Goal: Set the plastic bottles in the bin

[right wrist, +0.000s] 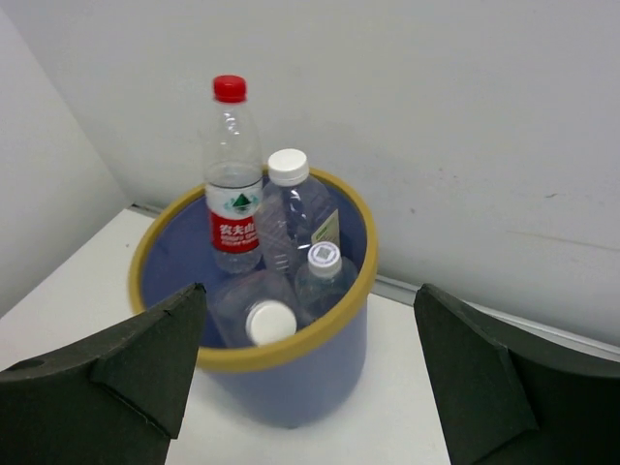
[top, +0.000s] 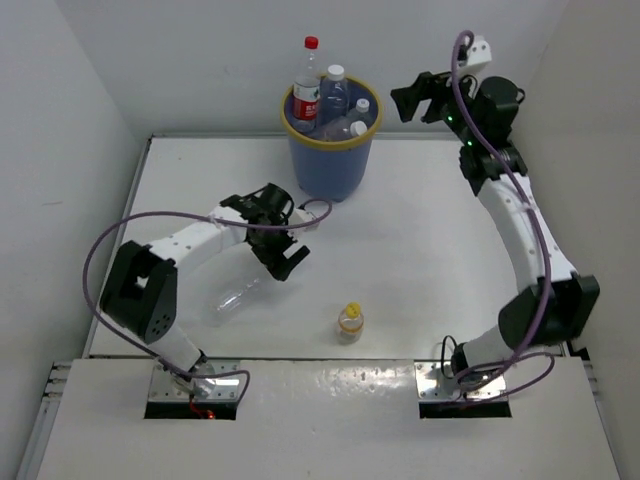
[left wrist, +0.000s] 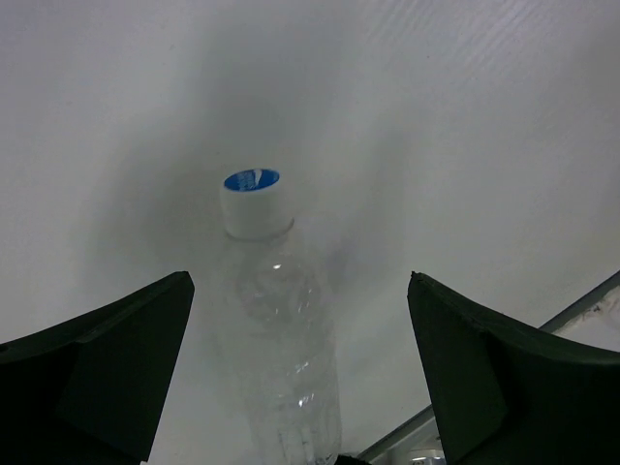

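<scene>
The blue bin (top: 330, 160) with a yellow rim stands at the back and holds several plastic bottles, one with a red cap (top: 311, 43). A clear bottle (top: 236, 298) lies on the table. My left gripper (top: 284, 262) is open just above its far end. In the left wrist view the bottle (left wrist: 281, 349) lies between my open fingers (left wrist: 126, 368), its blue-topped white cap (left wrist: 254, 199) pointing away. A small yellow-capped bottle (top: 350, 322) stands at the front middle. My right gripper (top: 412, 100) is open and empty, raised to the right of the bin (right wrist: 320, 378).
White walls close in the table at the back and both sides. The table's front edge meets a metal mounting plate (top: 330, 385) with the arm bases.
</scene>
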`<move>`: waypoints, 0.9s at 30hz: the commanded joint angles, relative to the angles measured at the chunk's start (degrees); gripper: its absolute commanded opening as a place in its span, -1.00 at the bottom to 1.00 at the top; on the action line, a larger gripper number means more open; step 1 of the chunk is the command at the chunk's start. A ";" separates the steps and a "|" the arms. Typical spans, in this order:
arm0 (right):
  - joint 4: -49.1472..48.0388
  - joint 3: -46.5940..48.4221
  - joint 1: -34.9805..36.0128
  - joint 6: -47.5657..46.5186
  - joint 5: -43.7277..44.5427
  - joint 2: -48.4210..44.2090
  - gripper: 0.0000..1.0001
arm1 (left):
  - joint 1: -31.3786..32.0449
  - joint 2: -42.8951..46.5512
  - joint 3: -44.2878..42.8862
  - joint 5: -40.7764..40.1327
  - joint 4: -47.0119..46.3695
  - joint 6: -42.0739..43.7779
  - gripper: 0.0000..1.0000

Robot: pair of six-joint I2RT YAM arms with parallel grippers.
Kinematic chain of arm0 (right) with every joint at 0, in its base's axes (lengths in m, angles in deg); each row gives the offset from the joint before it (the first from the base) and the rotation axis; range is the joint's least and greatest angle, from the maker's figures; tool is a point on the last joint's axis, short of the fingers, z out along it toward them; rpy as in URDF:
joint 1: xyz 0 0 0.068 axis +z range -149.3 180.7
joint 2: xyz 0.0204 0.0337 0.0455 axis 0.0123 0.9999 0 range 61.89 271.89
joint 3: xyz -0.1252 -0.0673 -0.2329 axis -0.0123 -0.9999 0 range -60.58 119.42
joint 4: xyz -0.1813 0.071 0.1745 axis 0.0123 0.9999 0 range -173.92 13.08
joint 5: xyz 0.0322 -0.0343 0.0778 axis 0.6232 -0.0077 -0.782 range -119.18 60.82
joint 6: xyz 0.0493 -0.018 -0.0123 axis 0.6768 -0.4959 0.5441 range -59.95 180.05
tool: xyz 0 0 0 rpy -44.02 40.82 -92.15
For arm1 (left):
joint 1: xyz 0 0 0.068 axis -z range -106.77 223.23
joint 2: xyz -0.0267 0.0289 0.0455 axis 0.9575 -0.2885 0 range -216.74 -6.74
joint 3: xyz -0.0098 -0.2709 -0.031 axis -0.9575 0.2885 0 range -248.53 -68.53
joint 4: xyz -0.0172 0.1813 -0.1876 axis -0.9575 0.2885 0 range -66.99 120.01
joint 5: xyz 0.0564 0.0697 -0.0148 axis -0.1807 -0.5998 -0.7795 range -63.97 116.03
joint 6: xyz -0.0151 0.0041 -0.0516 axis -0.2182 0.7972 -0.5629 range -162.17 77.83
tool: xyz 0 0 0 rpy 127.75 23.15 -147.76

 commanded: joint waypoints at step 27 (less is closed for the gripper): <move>0.82 -16.99 -5.40 -1.53 -5.67 -16.56 0.68 | 2.50 -23.56 -19.08 -7.11 16.25 -1.56 0.16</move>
